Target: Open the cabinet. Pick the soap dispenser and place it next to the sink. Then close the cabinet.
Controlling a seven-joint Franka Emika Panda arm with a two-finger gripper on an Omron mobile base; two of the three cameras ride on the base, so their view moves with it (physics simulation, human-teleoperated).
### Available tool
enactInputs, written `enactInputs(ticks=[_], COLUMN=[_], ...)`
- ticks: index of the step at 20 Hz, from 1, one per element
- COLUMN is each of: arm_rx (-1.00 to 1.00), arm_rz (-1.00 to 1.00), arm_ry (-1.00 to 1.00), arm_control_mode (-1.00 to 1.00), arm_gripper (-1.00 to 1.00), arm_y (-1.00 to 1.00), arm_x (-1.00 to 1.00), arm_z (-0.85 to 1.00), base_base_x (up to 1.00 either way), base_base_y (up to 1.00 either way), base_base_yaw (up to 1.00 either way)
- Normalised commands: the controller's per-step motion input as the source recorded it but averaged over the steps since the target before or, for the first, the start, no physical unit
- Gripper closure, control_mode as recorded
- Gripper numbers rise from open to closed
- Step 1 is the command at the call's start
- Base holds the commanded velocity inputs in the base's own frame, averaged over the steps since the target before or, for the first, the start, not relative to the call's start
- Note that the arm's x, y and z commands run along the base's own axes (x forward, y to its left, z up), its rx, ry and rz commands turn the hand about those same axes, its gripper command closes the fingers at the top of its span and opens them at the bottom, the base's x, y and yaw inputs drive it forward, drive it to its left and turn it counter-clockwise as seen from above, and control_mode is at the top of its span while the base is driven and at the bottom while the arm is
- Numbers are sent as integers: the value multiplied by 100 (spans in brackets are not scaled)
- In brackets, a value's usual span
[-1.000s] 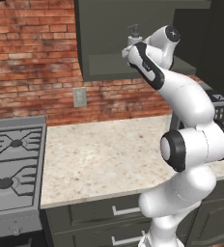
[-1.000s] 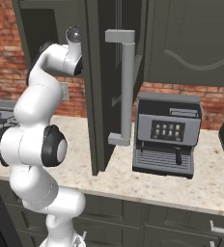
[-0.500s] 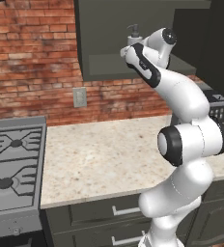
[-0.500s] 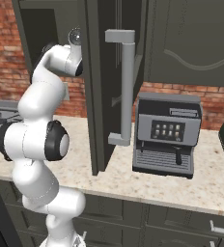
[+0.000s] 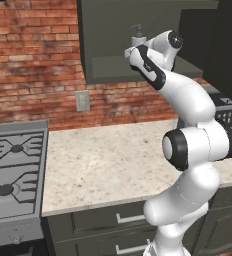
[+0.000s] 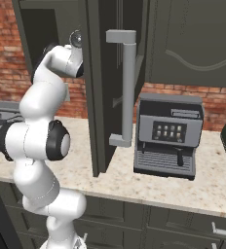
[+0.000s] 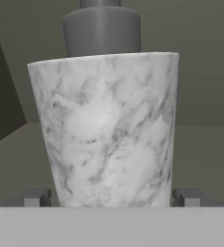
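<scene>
Soap dispenser (image 7: 109, 130), marbled white-grey with a dark pump collar at 12 o'clock, stands upright on the shelf of the open cabinet (image 5: 113, 70). Gripper (image 7: 111, 198) is spread wide, one fingertip (image 7: 36, 198) at 8 o'clock and the other at 4 o'clock of the bottle, not yet clamped. Compared with a second ago, the arm has pushed slightly deeper into the cabinet; closing the fingers appears to be the next step. Door (image 6: 98, 97) hangs open beside the coffee machine (image 6: 168, 136).
</scene>
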Motion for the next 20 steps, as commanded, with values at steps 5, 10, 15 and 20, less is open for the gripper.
enactInputs(ticks=[5, 10, 15, 20], arm_rx=[0, 0, 0, 0], arm_rz=[0, 0, 0, 0], arm_ry=[0, 0, 0, 0], arm_control_mode=[-100, -100, -100, -100], arm_gripper=[100, 100, 100, 100], arm_y=[0, 0, 0, 0], arm_x=[0, 0, -14, -70], arm_z=[0, 0, 0, 0], base_base_x=[0, 0, 0, 0], base_base_y=[0, 0, 0, 0], base_base_yaw=[0, 0, 0, 0])
